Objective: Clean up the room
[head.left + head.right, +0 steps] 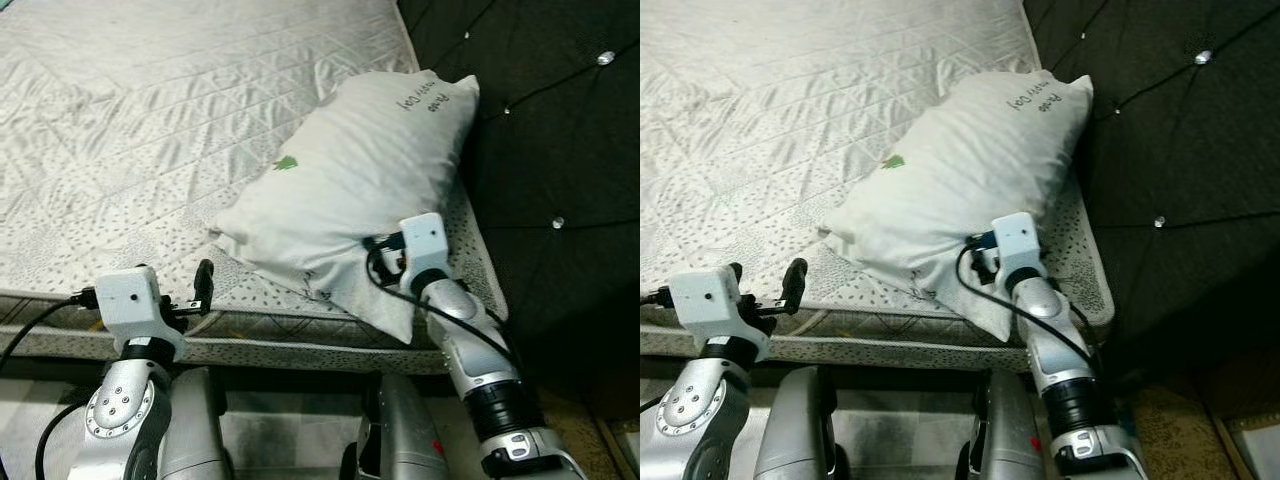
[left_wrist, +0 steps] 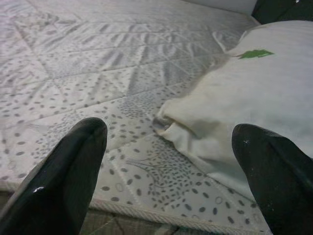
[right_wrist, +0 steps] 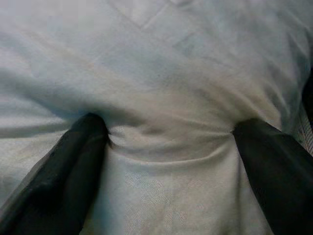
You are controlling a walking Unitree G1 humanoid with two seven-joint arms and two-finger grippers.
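Spreading across most of the head views, a bare quilted mattress point(image 1: 150, 130) with a grey speckled pattern lies in front of the robot, its near edge running just above the robot's arms. To the right of it stands a dark tufted headboard point(image 1: 560, 130) dotted with shiny buttons.

Next in size, a white pillow point(image 1: 350, 180) rests on the mattress near that headboard, lying at a slant with one end up against the dark padding and the other end reaching the near edge of the bed. It carries a small green mark point(image 1: 286, 163) on its upper face and some dark printed lettering near its far end. Its lower corner hangs slightly over the mattress edge.

The right gripper point(image 3: 168, 134) is pressed into the near end of the pillow. In the right wrist view its two black fingers point(image 3: 73, 161) stand moderately apart with the white fabric bunched and creased between them, so the fingers bite into the cover without having closed fully on it.

The left gripper point(image 2: 171, 147) hovers at the near edge of the mattress, to the left of the pillow and apart from it. Its fingers point(image 2: 63, 181) are spread wide with nothing between them; beyond them the left wrist view shows the speckled mattress surface and the pillow's nearest corner.
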